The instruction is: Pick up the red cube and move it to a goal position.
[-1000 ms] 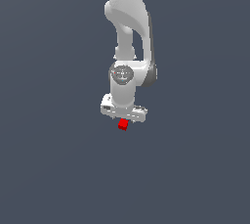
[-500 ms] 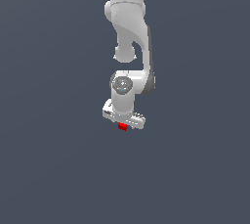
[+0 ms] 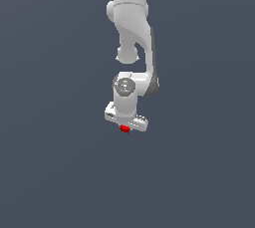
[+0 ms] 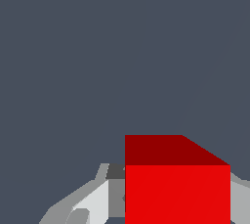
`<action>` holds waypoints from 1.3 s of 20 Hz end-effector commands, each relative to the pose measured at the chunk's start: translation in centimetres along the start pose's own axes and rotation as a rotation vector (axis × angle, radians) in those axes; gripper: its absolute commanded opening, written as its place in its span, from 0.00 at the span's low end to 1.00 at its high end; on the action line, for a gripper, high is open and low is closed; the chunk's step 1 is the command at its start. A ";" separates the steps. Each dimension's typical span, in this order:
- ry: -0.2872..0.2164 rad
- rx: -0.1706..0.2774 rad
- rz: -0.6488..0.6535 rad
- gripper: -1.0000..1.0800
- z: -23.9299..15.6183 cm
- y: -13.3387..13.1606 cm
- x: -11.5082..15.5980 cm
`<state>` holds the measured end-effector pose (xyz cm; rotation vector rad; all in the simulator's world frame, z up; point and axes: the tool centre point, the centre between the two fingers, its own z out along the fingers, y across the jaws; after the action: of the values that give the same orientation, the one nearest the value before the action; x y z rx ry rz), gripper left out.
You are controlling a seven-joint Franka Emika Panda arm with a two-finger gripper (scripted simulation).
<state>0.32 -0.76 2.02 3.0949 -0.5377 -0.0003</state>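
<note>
The red cube point(image 3: 125, 129) is a tiny bright red block held under the white gripper point(image 3: 125, 128) of my arm, just below the middle of the exterior view. The gripper's jaws are closed on it. In the wrist view the cube point(image 4: 177, 184) fills the space between the two grey fingers point(image 4: 95, 201), which press its sides. The gripper points down and hides most of the cube in the exterior view. No goal marker shows in either view.
The white arm point(image 3: 132, 33) comes down from the upper edge of the exterior view. Around it there is only a plain dark grey-blue surface point(image 3: 50, 162) with no other object in sight.
The arm has stretched out and the gripper has come down over the cube, the cube now showing less below the hand. The grip has closed on the cube.
</note>
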 end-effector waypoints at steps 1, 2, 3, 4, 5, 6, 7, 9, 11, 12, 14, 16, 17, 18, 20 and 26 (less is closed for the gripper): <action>0.000 0.000 0.001 0.00 0.0 0.1 0.0; 0.000 0.000 0.000 0.00 0.0 0.0 0.0; 0.000 0.000 0.000 0.00 0.0 0.0 0.0; 0.000 0.000 0.000 0.00 -0.1 0.1 0.0; 0.000 0.000 0.000 0.00 -0.2 0.1 0.0; 0.000 0.000 0.000 0.00 -0.4 0.2 0.0; 0.000 0.000 0.000 0.00 -0.6 0.3 -0.1; 0.000 0.000 0.000 0.00 -1.2 0.6 -0.2; 0.000 0.000 0.000 0.00 -1.9 1.0 -0.3; 0.000 0.000 0.000 0.00 -2.4 1.2 -0.3; 0.000 0.000 0.001 0.00 -3.5 1.8 -0.5; 0.000 0.000 0.001 0.00 -4.7 2.4 -0.7; 0.000 0.000 0.001 0.00 -5.3 2.7 -0.7; 0.000 0.000 0.001 0.00 -5.9 3.0 -0.8; 0.000 0.001 0.001 0.00 -6.8 3.5 -0.9; 0.000 0.001 0.001 0.00 -8.4 4.3 -1.0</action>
<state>-1.99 -4.34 10.15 3.0953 -0.5406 0.0008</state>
